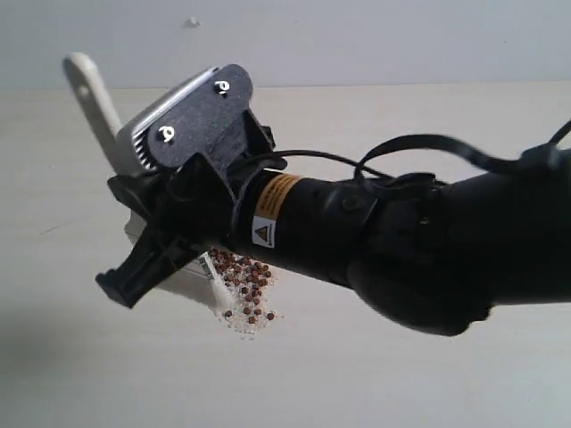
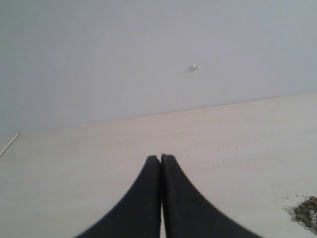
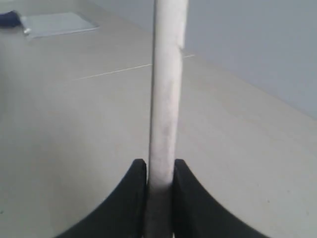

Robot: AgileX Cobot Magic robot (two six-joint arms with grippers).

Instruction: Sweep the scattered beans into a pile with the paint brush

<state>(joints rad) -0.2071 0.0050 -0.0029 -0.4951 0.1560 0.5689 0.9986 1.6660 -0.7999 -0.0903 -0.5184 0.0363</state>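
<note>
Right end effector (image 3: 161, 166) clamped on the paint brush (image 3: 166, 89), handle tipped toward 11 o'clock with the bristles up off the table (image 1: 401, 383). Bean pile (image 1: 248, 287) sits below the bristles, 4 o'clock of that end effector. Left end effector (image 2: 161, 159) closed, empty.

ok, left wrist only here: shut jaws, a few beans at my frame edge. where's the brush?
Observer: Right gripper is shut on the paint brush handle, as the right wrist view shows.
Operator: and the beans?
Observer: Exterior view shows the beans in one clump, partly behind the brush's bristle end.
Operator: strays?
Observer: A few loose ones at the clump's lower edge. The right arm blocks whatever lies past it.
</note>
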